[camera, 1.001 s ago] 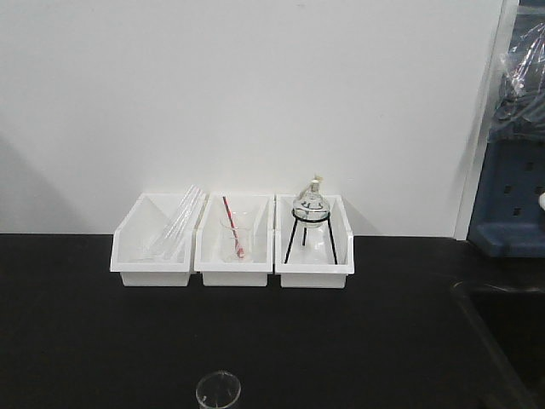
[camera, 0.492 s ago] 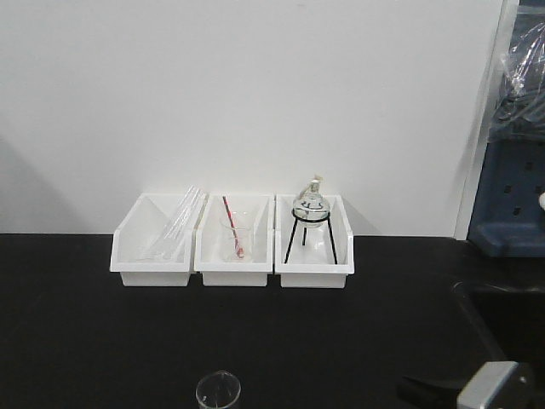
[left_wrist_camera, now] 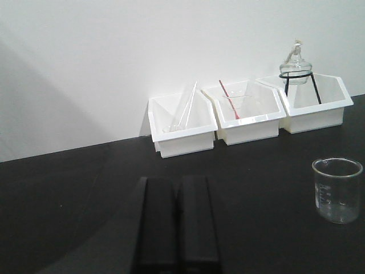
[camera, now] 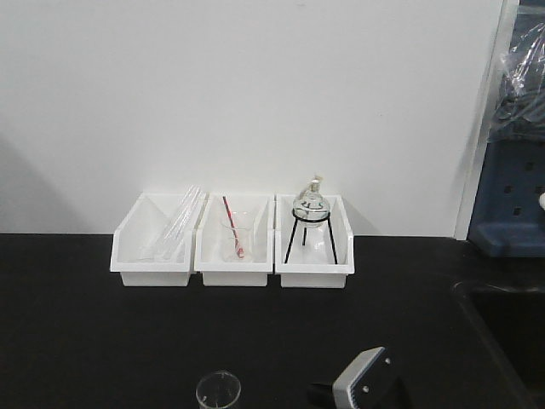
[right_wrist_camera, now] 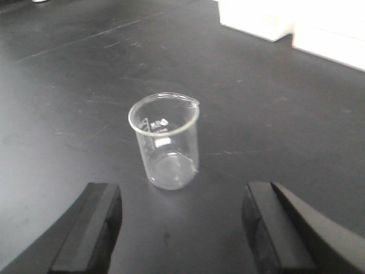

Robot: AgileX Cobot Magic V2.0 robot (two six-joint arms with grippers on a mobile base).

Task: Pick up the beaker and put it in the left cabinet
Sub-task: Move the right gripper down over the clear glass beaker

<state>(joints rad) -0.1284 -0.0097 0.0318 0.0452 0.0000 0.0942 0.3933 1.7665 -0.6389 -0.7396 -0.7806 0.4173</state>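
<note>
The beaker [camera: 218,391] stands upright on the black surface [camera: 85,324], close to its front edge. It is roughly in line with the middle bin [camera: 232,277] at the back edge and well apart from it. The beaker is clear and empty, with faint printed markings on its wall and a pour lip on its rim.

The right jaws are wide apart. Their two black fingers [right_wrist_camera: 91,228] sit at either side of the right wrist view, and the beaker [right_wrist_camera: 165,141] stands just ahead of the tips, between their lines. Neither finger touches the glass. In the front view, a grey and black part of the right arm [camera: 364,385] sits low by the front edge, to the right of the beaker, near it but apart.

The left jaws are together, their black fingers [left_wrist_camera: 157,222] side by side well above the surface. The beaker [left_wrist_camera: 337,189] stands off to their right, well apart.

Three white bins line the back edge against a white wall [camera: 255,85].
- **The left bin** [camera: 152,277] holds leaning glass tubes [camera: 174,223].
- **The middle bin** holds a clear vessel with a red rod [camera: 232,226].
- **The right bin** [camera: 313,279] holds a round flask [camera: 310,204] on a black tripod [camera: 289,243].

At the right edge of the surface lies a dark sunken basin [camera: 511,332].
</note>
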